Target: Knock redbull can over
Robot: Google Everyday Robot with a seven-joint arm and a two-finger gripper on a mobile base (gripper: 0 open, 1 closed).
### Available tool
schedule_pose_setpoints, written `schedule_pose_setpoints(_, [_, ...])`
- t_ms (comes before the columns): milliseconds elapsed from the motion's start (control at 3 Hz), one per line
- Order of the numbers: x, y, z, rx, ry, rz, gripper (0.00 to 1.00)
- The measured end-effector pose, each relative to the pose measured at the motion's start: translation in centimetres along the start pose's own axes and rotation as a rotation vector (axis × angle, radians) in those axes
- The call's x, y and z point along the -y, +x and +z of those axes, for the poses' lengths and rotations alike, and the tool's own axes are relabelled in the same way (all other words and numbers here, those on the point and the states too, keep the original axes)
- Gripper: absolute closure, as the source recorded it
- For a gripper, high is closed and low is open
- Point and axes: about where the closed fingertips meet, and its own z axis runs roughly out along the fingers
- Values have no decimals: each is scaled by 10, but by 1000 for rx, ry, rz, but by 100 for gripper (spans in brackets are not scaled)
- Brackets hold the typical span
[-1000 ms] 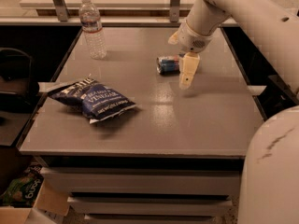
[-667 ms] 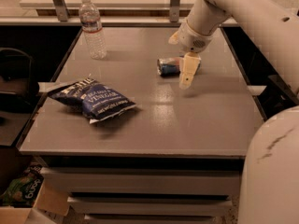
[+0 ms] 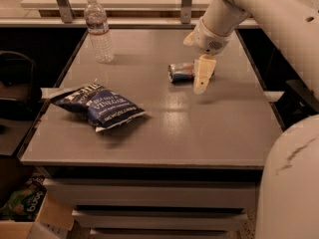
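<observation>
The redbull can (image 3: pixel 180 72) lies on its side on the grey table (image 3: pixel 164 123), right of centre toward the back, its silver top facing left. My gripper (image 3: pixel 201 81) hangs from the white arm just to the right of the can, its cream fingers (image 3: pixel 203 73) pointing down at the table and partly covering the can's right end.
A clear water bottle (image 3: pixel 98 30) stands upright at the table's back left. A dark blue chip bag (image 3: pixel 97 106) lies on the left front. A rail with metal posts (image 3: pixel 62 2) runs behind the table. Boxes sit on the floor at the lower left (image 3: pixel 22 208).
</observation>
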Motion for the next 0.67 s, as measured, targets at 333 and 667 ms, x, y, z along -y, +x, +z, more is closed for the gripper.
schedule_pose_setpoints(333, [0,9,-15,-34,4,21,0])
schedule_pose_setpoints(667, [0,15,-28,-64,4,30,0])
